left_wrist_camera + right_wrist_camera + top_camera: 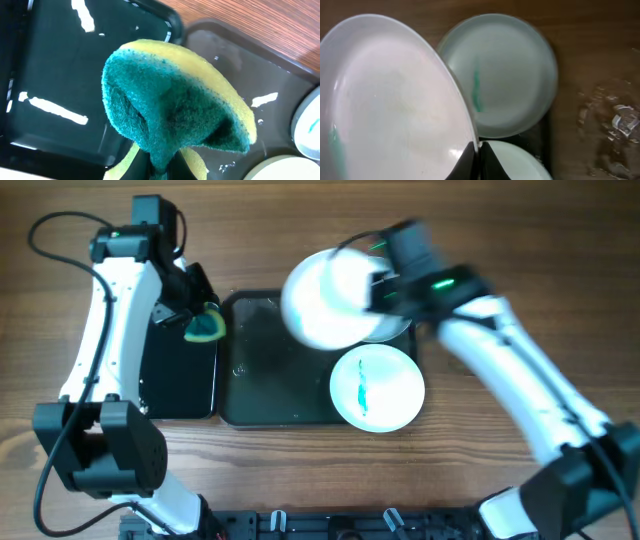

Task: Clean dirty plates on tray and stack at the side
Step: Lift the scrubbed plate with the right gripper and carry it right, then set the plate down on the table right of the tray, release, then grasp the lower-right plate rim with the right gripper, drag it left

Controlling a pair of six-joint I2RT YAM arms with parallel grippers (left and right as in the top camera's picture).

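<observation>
My right gripper [375, 285] [479, 160] is shut on the rim of a white plate [328, 300] [395, 100] and holds it tilted above the dark tray [265, 370]. Under it lies a pale blue plate [398, 332] [505, 75] with a teal streak, mostly hidden in the overhead view. A second white plate [377, 387] [517, 162] with a teal streak lies at the tray's right front. My left gripper [200, 320] [162, 170] is shut on a green and yellow sponge [206, 329] [170, 110] above the tray's left edge [235, 65].
A smaller, narrower black tray [180, 375] [55, 70] lies directly left of the large tray, under the left arm. Brown wood-grain tabletop [500, 240] surrounds both trays. Water drops lie on the large tray and on the wood to its right [612, 120].
</observation>
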